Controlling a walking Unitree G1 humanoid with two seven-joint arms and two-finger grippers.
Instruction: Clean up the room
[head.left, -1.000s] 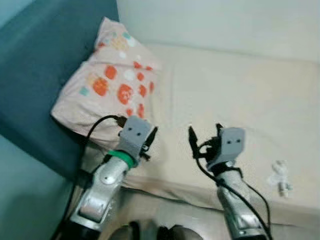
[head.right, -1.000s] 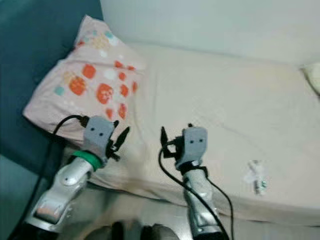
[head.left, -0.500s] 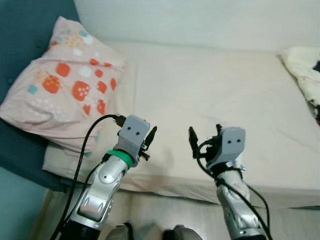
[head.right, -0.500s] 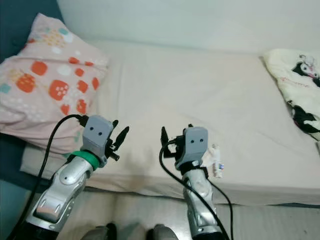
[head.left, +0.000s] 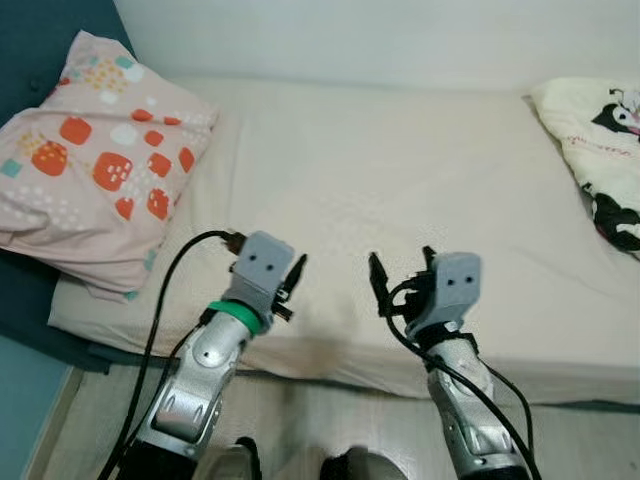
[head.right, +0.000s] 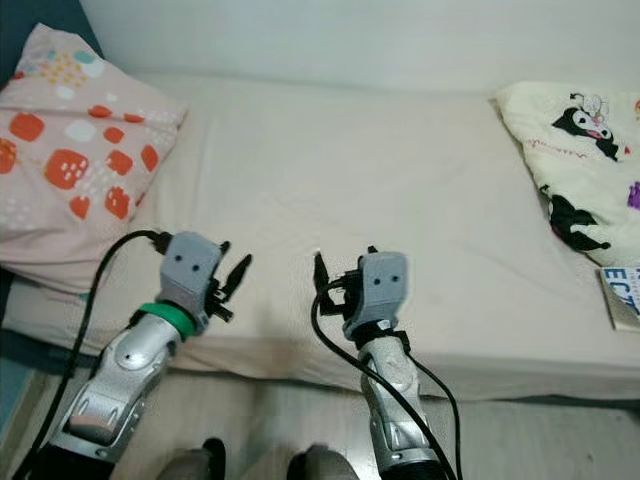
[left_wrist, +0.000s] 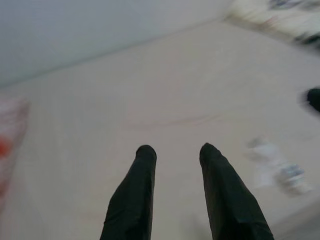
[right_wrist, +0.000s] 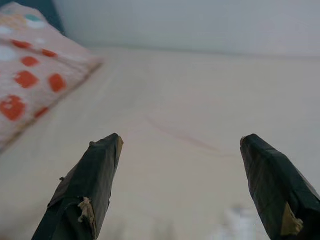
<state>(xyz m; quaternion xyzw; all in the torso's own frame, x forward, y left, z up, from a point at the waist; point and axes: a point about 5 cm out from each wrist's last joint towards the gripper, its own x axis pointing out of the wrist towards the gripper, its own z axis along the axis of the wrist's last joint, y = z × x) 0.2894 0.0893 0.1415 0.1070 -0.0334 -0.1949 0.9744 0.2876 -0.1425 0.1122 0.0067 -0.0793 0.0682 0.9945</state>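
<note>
while hovering above the near edge of the wide bed with a cream sheet (head.left: 400, 170), held side by side and apart from each other: left claw (head.right: 232, 266) on a silver arm with a green band, right claw (head.right: 345, 268) on a silver arm trailing a looped black cable. down below both arms, a strip of pale wooden floor (head.left: 300, 405) along the bed's edge.

seen along the left claw in the left wrist view, two black fingers (left_wrist: 140, 190) parted by a narrow gap, released, gripping nothing, pointing out over the sheet. seen along the right claw in the right wrist view, two black fingers (right_wrist: 90, 190) spread wide, released too, with bare sheet between them.

lying on the sheet near the bed's front edge, out to one side of the left claw's fingers: a small whitish crumpled piece of litter (left_wrist: 277, 170), blurred, too soft to tell what kind. touching neither claw.

further off on the robot's left, resting at the head of the bed against a dark teal padded headboard (head.left: 40, 40): a pink pillow printed with orange-red and white patches (head.left: 90, 170). further off on the right, bunched on the sheet: a cream blanket with black-and-white cartoon figures (head.left: 590, 130). just in front of that blanket, at the right border: a flat white card or booklet with blue lettering (head.right: 622, 295), cut off by the picture's edge.

beyond the bed along its far side, a plain white wall (head.left: 350, 40).
</note>
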